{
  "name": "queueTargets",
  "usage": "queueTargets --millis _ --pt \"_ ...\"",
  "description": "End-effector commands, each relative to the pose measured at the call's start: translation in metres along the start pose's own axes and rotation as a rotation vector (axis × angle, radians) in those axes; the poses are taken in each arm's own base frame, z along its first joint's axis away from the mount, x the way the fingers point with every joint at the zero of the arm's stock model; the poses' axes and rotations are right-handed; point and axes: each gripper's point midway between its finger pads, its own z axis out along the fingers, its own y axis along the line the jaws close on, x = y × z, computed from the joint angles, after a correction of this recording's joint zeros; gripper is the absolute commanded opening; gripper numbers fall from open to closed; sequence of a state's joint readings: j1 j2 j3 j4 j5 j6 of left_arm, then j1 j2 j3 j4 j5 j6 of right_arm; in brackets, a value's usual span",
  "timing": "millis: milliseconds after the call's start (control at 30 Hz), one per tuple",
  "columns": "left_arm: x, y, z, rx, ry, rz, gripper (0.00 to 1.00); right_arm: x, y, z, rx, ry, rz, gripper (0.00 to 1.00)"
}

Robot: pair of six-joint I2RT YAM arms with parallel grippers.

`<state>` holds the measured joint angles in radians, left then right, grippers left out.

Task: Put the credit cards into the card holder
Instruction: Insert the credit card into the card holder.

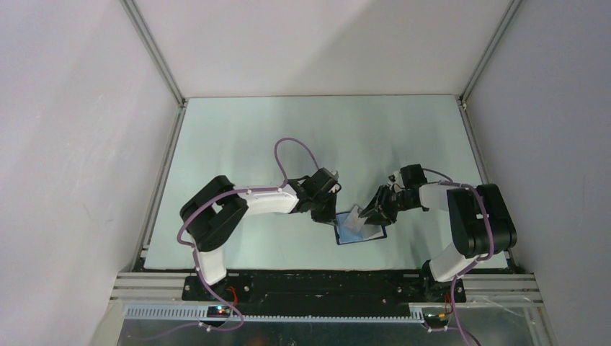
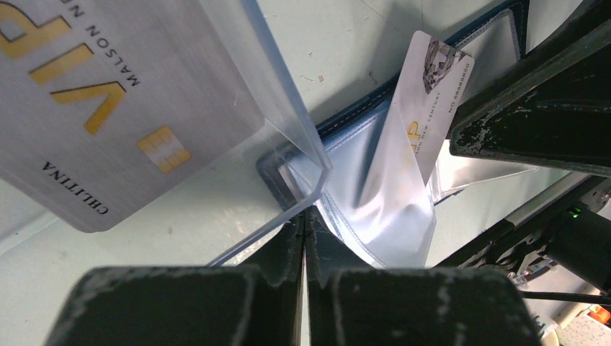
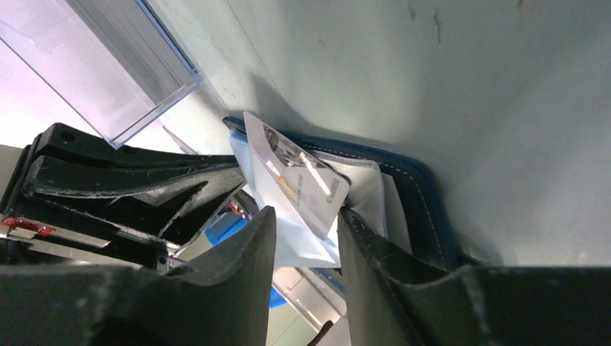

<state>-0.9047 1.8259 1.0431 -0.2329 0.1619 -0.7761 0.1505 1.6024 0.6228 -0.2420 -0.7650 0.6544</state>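
- On pale table (image 1: 252,137), tending open card holder (image 1: 360,232).
- Pinching left gripper (image 2: 304,216) shut on clear sleeve (image 2: 382,194).
- Closing right gripper on credit card (image 3: 295,173); aiming squarely, pushing slowly.

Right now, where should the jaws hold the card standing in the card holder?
Likely the free upper end of the card, across its faces, from the right arm's side: the lower end seems tucked into the card holder, and the left gripper crowds the other side.
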Motion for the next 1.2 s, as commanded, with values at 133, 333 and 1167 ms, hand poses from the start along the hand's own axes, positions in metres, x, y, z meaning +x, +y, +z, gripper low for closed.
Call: queueTargets --millis 133,333,1167 --pt "0.002 0.017 0.008 -0.057 -0.001 0.024 0.03 -0.022 0.006 0.002 -0.014 -0.108 -0.098 0.30" --pt "0.001 0.018 0.008 -0.063 -0.003 0.022 0.03 -0.020 0.010 -0.009 0.018 -0.154 -0.130 0.14" --pt "0.001 0.019 0.009 -0.065 -0.002 0.026 0.03 -0.007 -0.014 0.006 0.067 -0.150 0.014 0.45"
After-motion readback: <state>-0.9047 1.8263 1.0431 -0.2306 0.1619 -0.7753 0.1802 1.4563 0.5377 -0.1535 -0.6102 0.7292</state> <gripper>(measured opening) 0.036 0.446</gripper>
